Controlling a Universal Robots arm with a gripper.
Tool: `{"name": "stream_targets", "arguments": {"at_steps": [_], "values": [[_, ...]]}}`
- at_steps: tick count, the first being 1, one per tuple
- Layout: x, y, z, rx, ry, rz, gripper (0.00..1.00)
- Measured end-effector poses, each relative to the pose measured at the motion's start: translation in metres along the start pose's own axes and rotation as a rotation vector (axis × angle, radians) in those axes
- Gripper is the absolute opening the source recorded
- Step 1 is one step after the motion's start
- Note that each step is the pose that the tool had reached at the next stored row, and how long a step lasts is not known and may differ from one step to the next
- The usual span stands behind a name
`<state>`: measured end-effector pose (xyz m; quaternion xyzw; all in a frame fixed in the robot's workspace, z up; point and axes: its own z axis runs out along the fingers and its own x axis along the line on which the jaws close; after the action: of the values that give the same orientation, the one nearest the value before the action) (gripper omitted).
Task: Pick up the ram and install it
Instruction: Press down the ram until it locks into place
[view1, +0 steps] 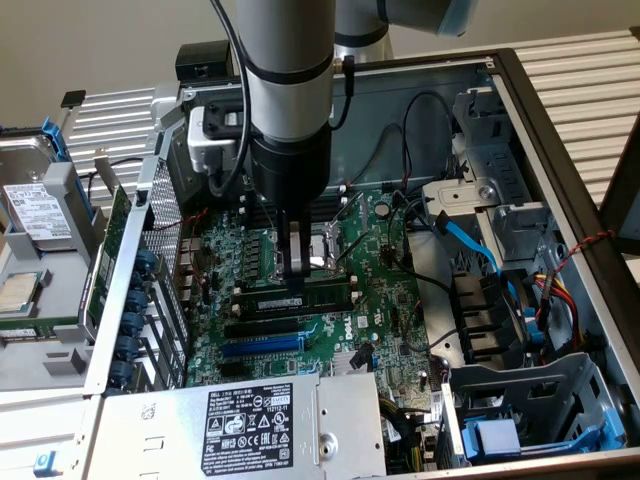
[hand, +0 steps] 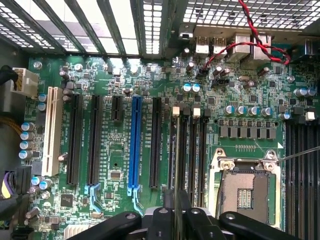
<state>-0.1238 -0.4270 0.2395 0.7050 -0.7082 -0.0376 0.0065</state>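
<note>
Just beside the bare CPU socket (view1: 322, 250), the ram (view1: 300, 297) is held upright over its slot, with the tool (view1: 293, 268) clenched around its upper edge. A shallow or off-centre pinch could let it tilt or drop onto the board.

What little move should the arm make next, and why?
Probably a small straight move down. The gripper looks closed on the memory stick, which is held upright over its slot beside the processor socket, so lowering it in line with the slot should bring it into place.
</note>
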Motion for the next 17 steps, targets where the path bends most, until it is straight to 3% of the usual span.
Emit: {"name": "stream_targets", "arguments": {"at_steps": [11,15,17], "values": [[-0.0034,0.0007,0.0023,0.0024,0.0013,0.0,0.11],[-0.0035,0.0006,0.003,0.0035,0.0086,0.0,0.11],[-0.0034,0.0005,0.004,0.0057,0.0095,-0.001,0.11]]}}
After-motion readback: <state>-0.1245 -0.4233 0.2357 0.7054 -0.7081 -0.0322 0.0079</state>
